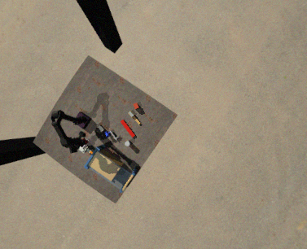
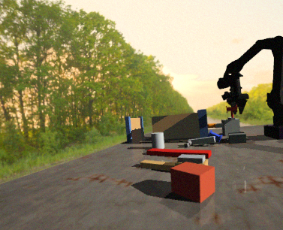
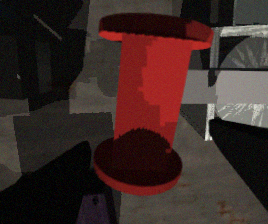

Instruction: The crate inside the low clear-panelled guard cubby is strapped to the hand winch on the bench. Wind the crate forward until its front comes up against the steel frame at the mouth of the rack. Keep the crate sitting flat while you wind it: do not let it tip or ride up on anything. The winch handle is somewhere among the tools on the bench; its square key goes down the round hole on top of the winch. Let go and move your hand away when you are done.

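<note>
My gripper point(image 2: 235, 106) point(image 3: 149, 136) is open around the winch handle's red grip point(image 2: 229, 109) point(image 3: 160, 85), above the grey winch point(image 2: 231, 128). In the wrist view the flanged grip stands between the spread black fingers, and a grey crank bar point(image 3: 250, 87) runs right from behind it. The square key and the winch's top hole are hidden. The guard cubby point(image 2: 176, 125) has a blue frame point(image 1: 88, 164) point(image 2: 202, 123) at its winch end. An orange piece point(image 1: 91, 152) point(image 2: 212, 125) lies between winch and cubby. I cannot make out the crate's front or tilt.
A blue tool point(image 1: 107, 133) point(image 2: 215, 135), a grey tool point(image 2: 202, 141) and a dark grey block point(image 2: 237, 137) lie near the winch. Farther off are a white cylinder point(image 1: 127, 143) point(image 2: 158, 140), a red bar point(image 1: 128, 128) point(image 2: 176, 152) and an orange-red block point(image 1: 136, 106) point(image 2: 192, 182).
</note>
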Tool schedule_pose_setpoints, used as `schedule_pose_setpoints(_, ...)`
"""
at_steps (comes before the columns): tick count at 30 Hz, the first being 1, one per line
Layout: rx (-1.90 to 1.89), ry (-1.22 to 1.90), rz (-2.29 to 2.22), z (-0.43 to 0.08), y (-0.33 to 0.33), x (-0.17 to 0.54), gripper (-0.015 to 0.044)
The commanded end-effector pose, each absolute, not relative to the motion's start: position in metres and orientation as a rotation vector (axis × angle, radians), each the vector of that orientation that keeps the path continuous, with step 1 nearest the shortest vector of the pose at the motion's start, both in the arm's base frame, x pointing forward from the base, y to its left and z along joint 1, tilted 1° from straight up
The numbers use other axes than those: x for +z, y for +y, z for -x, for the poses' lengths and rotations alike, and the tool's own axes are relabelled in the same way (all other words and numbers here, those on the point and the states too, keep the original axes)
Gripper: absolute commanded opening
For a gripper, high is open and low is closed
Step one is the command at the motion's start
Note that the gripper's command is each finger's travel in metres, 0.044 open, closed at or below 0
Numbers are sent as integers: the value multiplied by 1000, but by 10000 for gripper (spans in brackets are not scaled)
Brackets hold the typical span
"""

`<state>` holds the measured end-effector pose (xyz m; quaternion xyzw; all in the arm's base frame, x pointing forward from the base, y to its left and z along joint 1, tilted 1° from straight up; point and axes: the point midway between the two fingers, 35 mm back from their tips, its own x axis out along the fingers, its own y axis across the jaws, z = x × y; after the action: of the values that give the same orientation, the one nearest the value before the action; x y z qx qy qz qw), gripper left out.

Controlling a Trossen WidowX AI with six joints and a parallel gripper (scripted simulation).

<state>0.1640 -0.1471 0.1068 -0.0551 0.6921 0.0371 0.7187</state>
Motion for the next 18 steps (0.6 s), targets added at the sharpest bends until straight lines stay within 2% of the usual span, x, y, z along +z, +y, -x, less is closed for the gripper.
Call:
schedule_pose_setpoints(1,81,1536,124,-163,-147,109,440)
schedule_pose_setpoints(9,82,1531,122,-163,-145,169,440)
schedule_pose_setpoints(18,82,1531,122,-163,-145,172,440)
